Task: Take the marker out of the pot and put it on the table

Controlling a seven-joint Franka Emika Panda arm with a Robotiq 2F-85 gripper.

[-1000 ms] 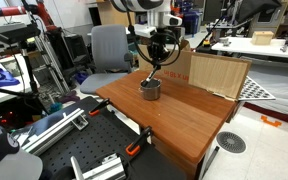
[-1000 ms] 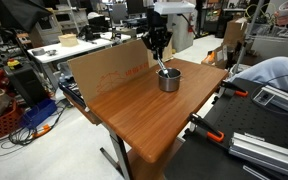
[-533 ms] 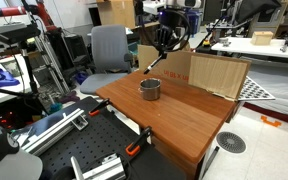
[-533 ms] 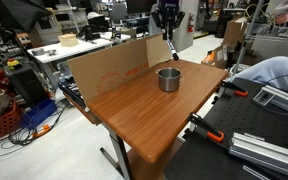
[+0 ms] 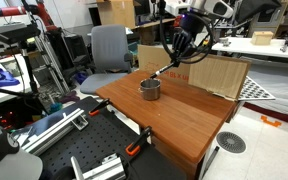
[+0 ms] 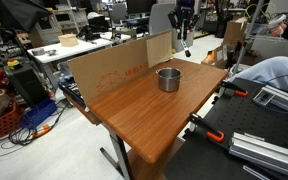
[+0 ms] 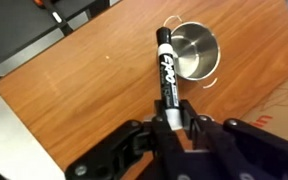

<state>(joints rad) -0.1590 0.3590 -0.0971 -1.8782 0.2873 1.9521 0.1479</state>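
Tool (image 7: 171, 119) clamped on marker (image 7: 166, 68), rear end hidden btwn jaws; tip over table (image 7: 79, 85) nr pot (image 7: 196, 48).

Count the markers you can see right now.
1. The marker is clamped in the gripper, in the air above the table near the pot. The pot looks empty, so none seem hidden.

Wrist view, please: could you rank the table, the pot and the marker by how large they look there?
1. table, filling most of the frame.
2 and 3. pot and marker, unsure: the marker looks longer than the pot is wide, but sits nearer the camera.
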